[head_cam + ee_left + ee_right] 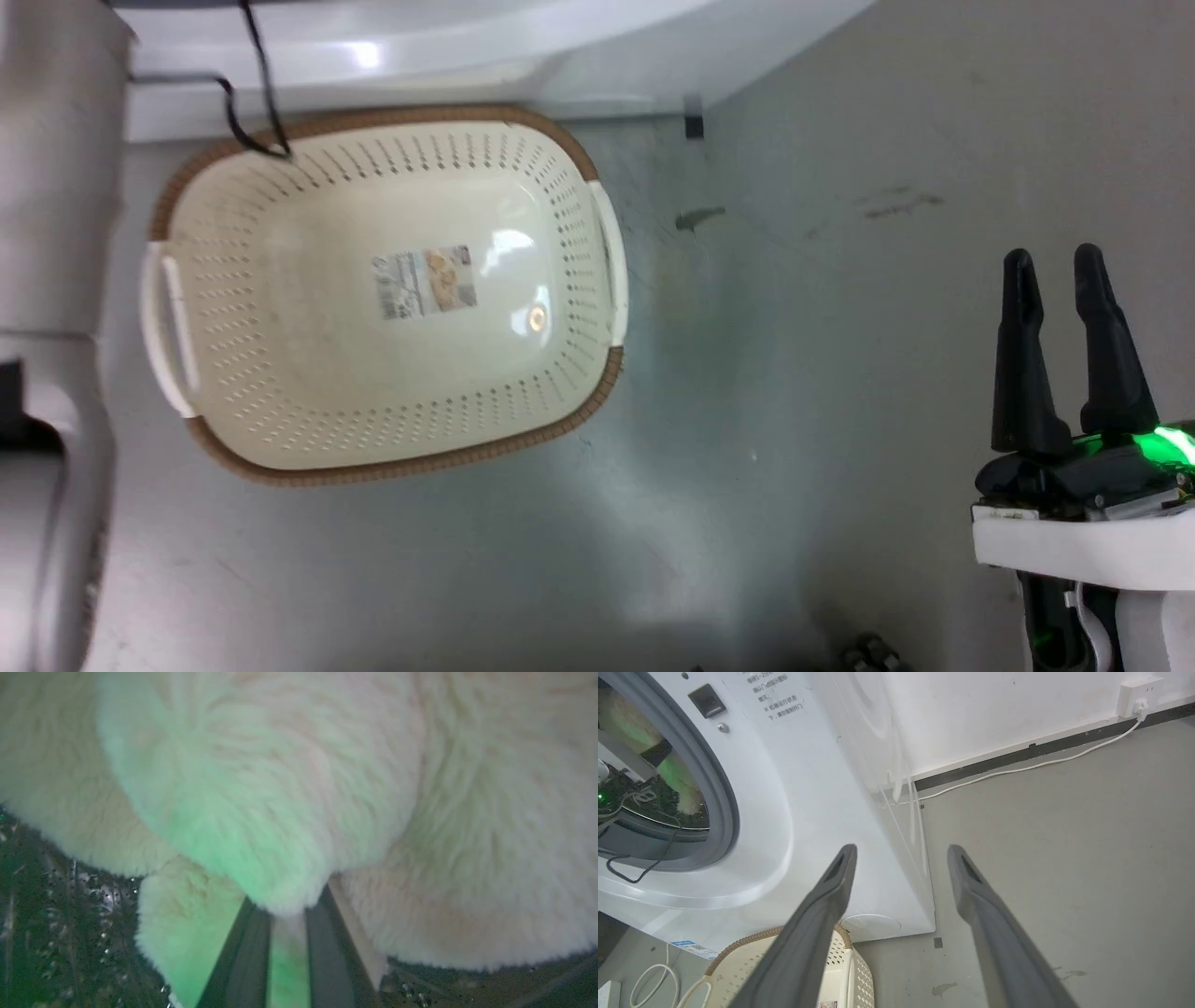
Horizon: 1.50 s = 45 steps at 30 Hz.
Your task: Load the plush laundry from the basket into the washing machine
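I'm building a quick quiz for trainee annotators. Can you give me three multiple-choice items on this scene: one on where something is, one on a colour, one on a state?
1. Where is the plush laundry?
A. on the floor
B. in the drum of the washing machine
C. draped over a chair

2. What colour is the rim of the basket?
A. brown
B. blue
C. black

3. What state is the right hand in?
A. shut on a cable
B. shut on a handle
C. open and empty

Answers:
1. B: the fluff lies against perforated steel and shows through the porthole.
2. A: a brown woven-look band runs round the cream wall.
3. C: its fingers stand apart with nothing between them.
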Available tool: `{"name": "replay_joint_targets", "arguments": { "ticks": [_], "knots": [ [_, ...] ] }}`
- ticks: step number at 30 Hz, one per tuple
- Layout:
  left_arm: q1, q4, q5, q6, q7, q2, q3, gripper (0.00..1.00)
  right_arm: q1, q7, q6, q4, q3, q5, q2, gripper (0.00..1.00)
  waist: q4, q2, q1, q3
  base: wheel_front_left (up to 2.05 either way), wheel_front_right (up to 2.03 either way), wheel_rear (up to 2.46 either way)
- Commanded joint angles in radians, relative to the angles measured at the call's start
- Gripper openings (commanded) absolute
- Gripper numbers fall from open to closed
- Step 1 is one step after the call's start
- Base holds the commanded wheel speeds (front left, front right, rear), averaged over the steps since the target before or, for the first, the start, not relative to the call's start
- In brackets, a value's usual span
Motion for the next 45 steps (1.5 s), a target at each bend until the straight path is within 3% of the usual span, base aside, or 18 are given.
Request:
{"name": "replay_joint_targets", "arguments": {
  "ticks": [1, 11, 20, 21, 22, 23, 36, 45],
  "knots": [
    [-0.036, -0.004, 0.006, 0.006, -0.002, 0.008, -0.002, 0.00, -0.016, -0.004, 0.001, -0.006, 0.001, 0.009, -0.001, 1.00, -0.025, -0.0001, -0.0001, 0.036, 0.00, 0.00, 0.00],
    [-0.195, 0.012, 0.048, 0.015, 0.039, 0.062, -0.026, 0.00, -0.021, -0.004, 0.001, -0.020, 0.037, 0.015, -0.001, 1.00, -0.085, -0.0001, -0.0001, 0.123, 0.00, 0.00, 0.00],
    [-0.272, 0.026, 0.039, 0.016, 0.028, 0.062, -0.025, 0.00, -0.018, -0.004, 0.001, -0.035, 0.040, 0.018, -0.001, 1.00, -0.088, -0.0001, -0.0001, 0.161, 0.00, 0.00, 0.00],
    [-0.278, 0.028, 0.033, 0.018, 0.028, 0.059, -0.021, 0.30, -0.018, -0.004, 0.001, -0.036, 0.039, 0.018, -0.001, 1.00, -0.087, -0.0001, -0.0001, 0.163, 0.00, 0.00, 0.00],
    [-0.282, 0.030, 0.034, 0.019, 0.027, 0.057, -0.023, 0.93, -0.019, -0.004, 0.001, -0.036, 0.039, 0.018, -0.001, 1.00, -0.085, -0.0001, -0.0001, 0.166, 0.00, 0.00, 0.00],
    [-0.287, 0.034, 0.034, 0.020, 0.031, 0.055, -0.026, 1.00, -0.020, -0.004, 0.001, -0.036, 0.038, 0.018, -0.001, 1.00, -0.082, -0.0001, -0.0001, 0.168, 0.00, 0.00, 0.00],
    [-0.200, 0.093, -0.032, -0.009, -0.007, -0.013, -0.022, 1.00, -0.045, -0.004, 0.001, -0.013, 0.028, -0.007, -0.001, 1.00, -0.018, -0.0001, -0.0001, 0.094, 0.00, 0.00, 0.00],
    [-0.003, 0.135, -0.063, -0.051, -0.037, -0.062, -0.040, 1.00, -0.045, -0.004, 0.001, 0.037, 0.010, -0.033, -0.001, 1.00, 0.052, -0.0001, -0.0001, -0.083, 0.00, 0.00, 0.00]
  ]
}}
